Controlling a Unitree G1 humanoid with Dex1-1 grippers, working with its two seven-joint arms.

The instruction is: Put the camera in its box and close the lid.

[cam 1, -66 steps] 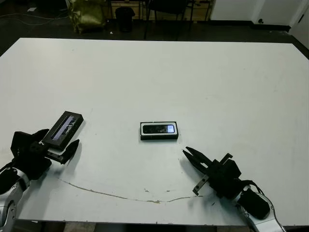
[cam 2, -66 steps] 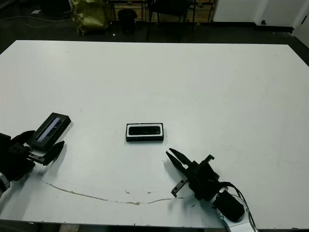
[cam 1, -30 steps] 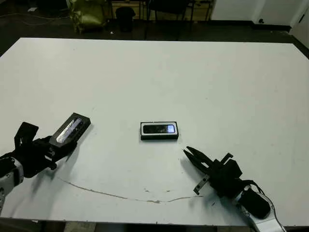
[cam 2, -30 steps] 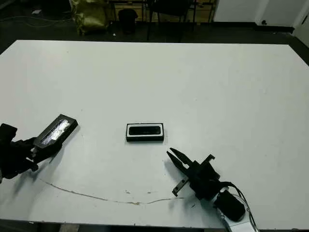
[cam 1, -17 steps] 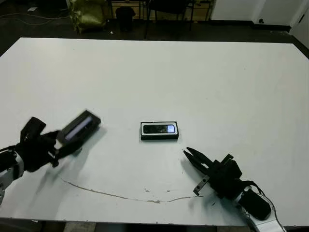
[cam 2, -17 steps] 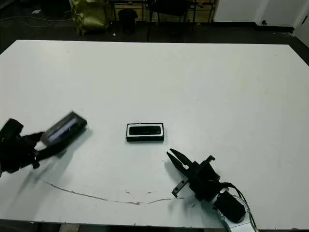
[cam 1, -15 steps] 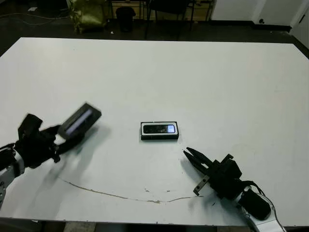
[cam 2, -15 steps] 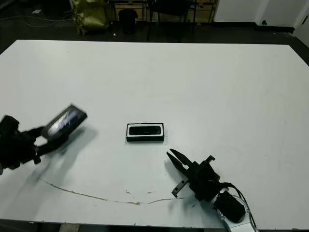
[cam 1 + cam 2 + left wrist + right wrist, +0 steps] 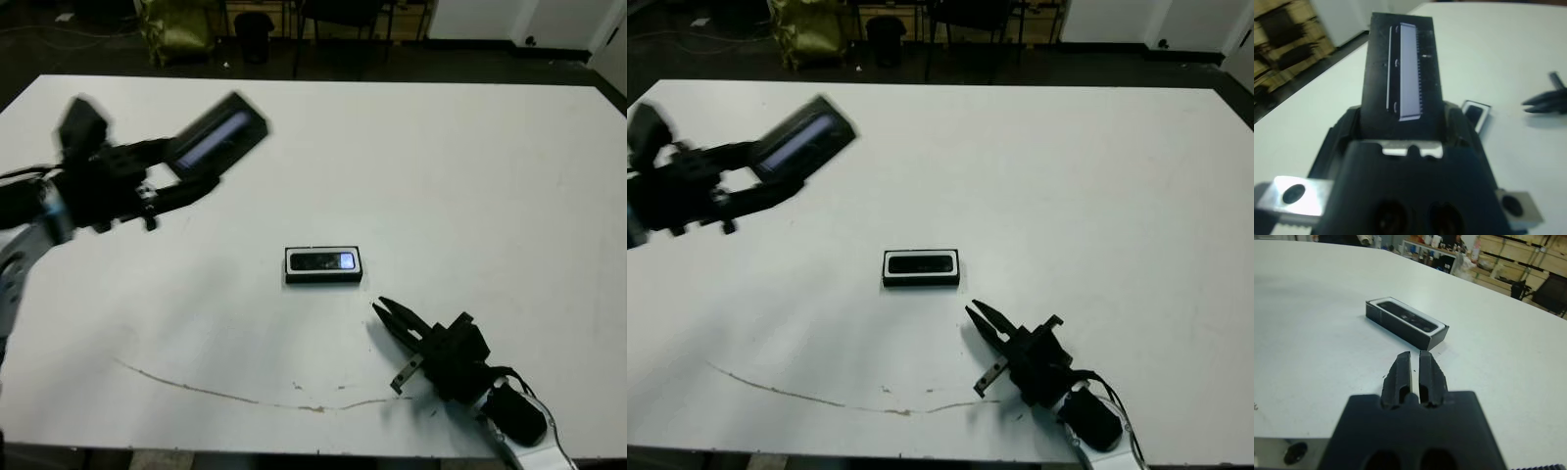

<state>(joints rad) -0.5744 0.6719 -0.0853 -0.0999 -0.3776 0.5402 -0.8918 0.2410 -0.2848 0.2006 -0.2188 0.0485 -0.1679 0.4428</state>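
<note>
The box [image 9: 323,265] lies at the table's middle, black walls with a white lining, and the glossy black camera [image 9: 322,260] rests inside it. My left gripper [image 9: 188,174] is raised well above the table's left side, shut on the lid [image 9: 219,135], a black cover with a pale grey strip, tilted up. In the left wrist view the lid [image 9: 1403,73] stands between the fingers, with the box [image 9: 1476,113] beyond. My right gripper [image 9: 380,310] rests low near the front edge, shut and holding nothing, pointing at the box [image 9: 1406,326] a short way off.
A thin brown scratch [image 9: 216,392] runs along the table's front part. Beyond the far edge stand chair legs and a yellow-green bag [image 9: 176,29] on a dark floor. The white table [image 9: 470,176] stretches bare to the right and back.
My left arm has lifted the lid from low over the table's left front to high up, further back and to the right. The right gripper, box and camera have stayed put.
</note>
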